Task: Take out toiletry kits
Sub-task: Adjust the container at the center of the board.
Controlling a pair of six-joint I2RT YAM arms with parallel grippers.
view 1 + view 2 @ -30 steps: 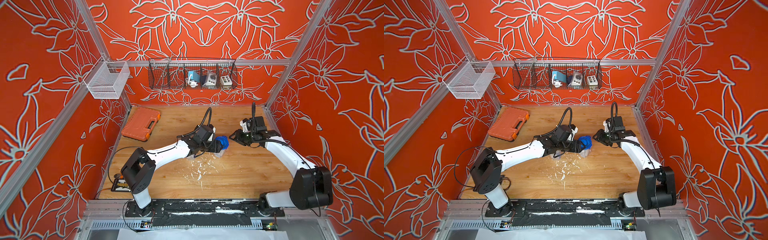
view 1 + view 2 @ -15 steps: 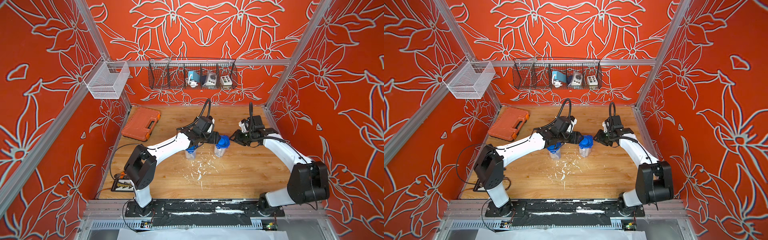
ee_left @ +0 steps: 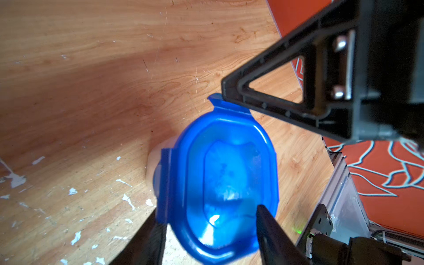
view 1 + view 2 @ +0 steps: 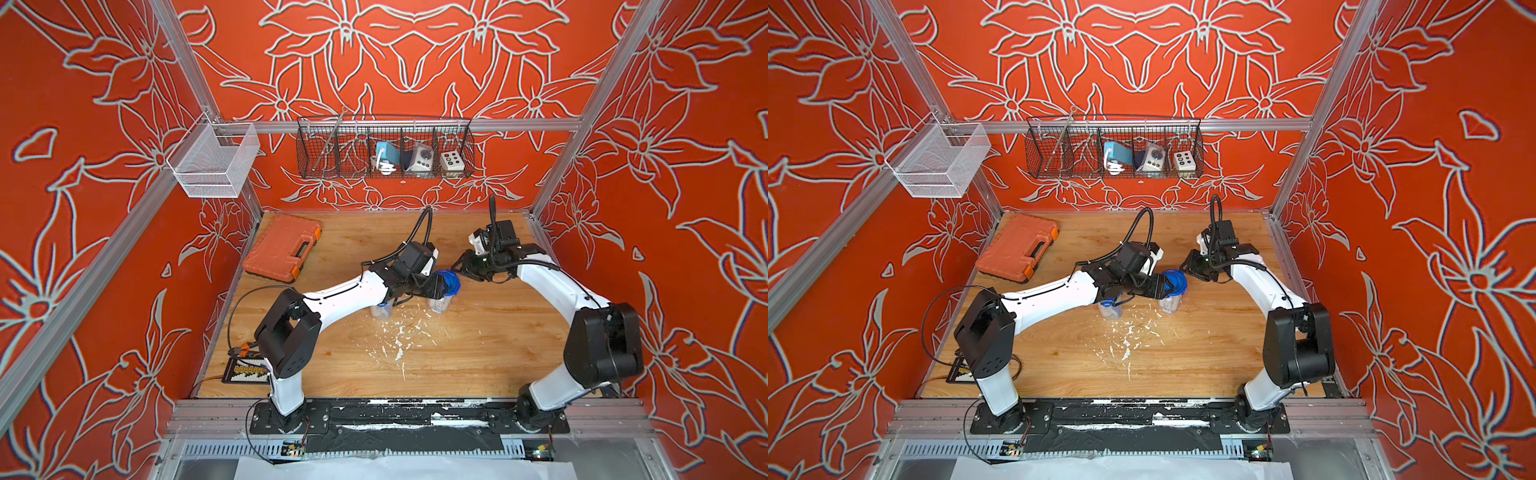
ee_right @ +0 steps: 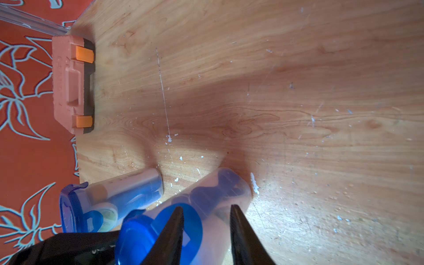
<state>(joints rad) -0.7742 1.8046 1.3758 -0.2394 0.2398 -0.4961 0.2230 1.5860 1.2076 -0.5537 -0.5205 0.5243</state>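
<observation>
Toiletry kits [image 5: 135, 195] sit inside a pair of clear jars [image 4: 1111, 309] standing side by side mid-table [image 4: 478, 353], well off every edge. We see the left gripper [image 4: 444, 286] straddling the blue lid [image 3: 229, 179] of the jar nearer the right edge [image 4: 441, 305]; whether it is clamped we cannot tell. Beside it the right gripper [image 4: 464, 267] hangs with jaws parted, one fingertip [image 3: 231, 90] at a lid tab. An orange tool case [image 4: 282, 249] lies at the far left corner.

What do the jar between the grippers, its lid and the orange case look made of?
Jar: clear, slightly frosted plastic; contents show through.
Lid: translucent glossy blue plastic; moulded tabs, bright highlights.
Orange case: opaque matte moulded plastic, probably; moulded handle, clip latches.
</observation>
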